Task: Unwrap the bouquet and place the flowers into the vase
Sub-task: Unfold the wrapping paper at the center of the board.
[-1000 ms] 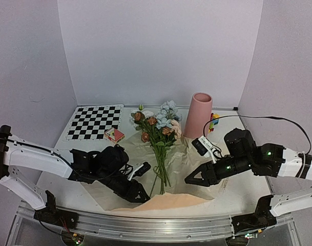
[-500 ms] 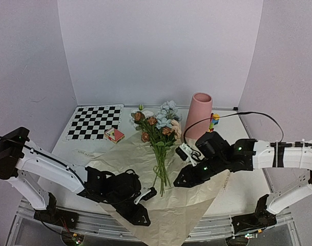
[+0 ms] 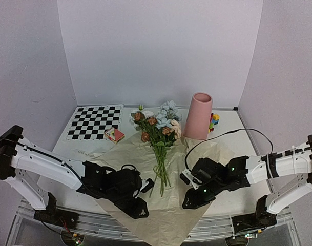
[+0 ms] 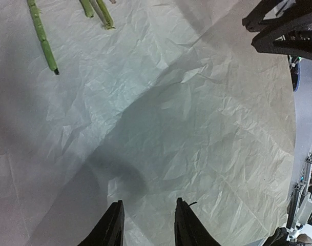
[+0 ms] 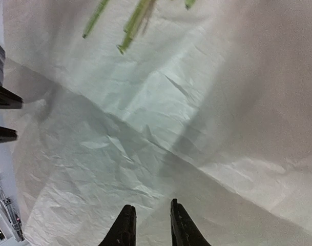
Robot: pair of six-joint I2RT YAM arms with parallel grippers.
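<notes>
The crinkled kraft paper (image 3: 126,154) lies opened out flat on the surface (image 3: 248,146), with 1 corner hanging over the near edge. The flowers (image 3: 157,125) rest loose along the middle of the sheet, with pale-blue, pink, white and rust-brown blooms toward the back wall and the green stems (image 3: 162,177) pointing at the arms. The pink vase (image 3: 198,116) stands upright behind the paper's right corner, just right of the blooms, with small colourful toy blocks (image 3: 214,120) beside it.

Both arms reach low over the near part of the sheet, 1 on each side of the stem ends. The left gripper (image 4: 148,203) hovers over bare paper, its 2 fingers narrowly apart with nothing between them. The right gripper (image 5: 150,205) does the same, its gap narrower, and it holds nothing.

A checkerboard (image 3: 94,121) lies at back left, a small red-and-white box (image 3: 114,135) near it.
</notes>
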